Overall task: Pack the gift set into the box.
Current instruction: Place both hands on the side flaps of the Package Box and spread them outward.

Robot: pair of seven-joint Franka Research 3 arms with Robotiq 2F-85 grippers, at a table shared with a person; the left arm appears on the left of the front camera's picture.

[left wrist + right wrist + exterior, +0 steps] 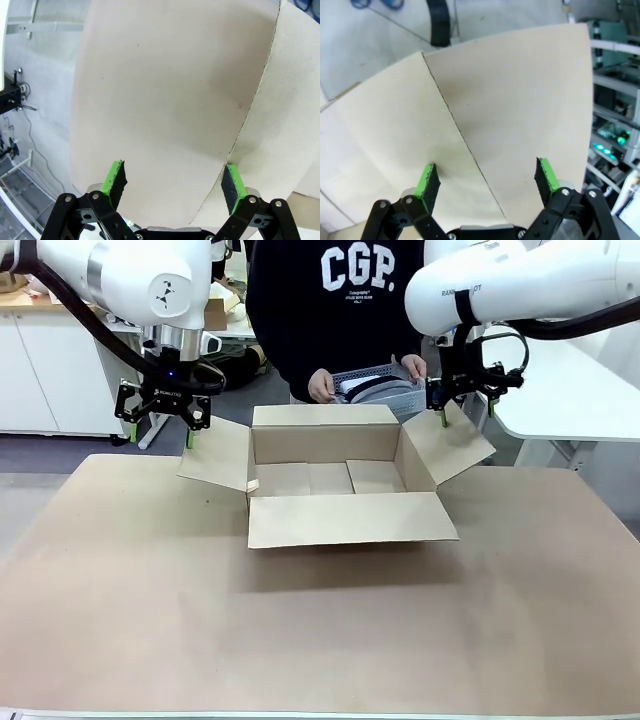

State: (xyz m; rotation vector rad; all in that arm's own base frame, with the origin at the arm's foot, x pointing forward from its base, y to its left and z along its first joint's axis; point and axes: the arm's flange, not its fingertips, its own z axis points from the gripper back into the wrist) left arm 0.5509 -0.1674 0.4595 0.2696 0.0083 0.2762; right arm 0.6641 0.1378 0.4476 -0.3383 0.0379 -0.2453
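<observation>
1. Waiting empty, the box (325, 445) has four flaps splayed; the gift set (375, 388) is just behind it, in the person's hands (321, 386).
2. Our left gripper (161, 435) hovers spread over the left flap (215, 453), our right gripper (466, 412) spread over the right flap (447, 445).
3. We judge packing not begun: next, the set must be lowered inside.

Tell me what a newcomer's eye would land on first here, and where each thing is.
The open brown box sits at the middle of the table's far edge, its four flaps spread and its visible floor bare. The left gripper and the right gripper hang open over its two side flaps. Behind the box, a person holds a grey basket with the gift set, white and dark items, in it.
</observation>
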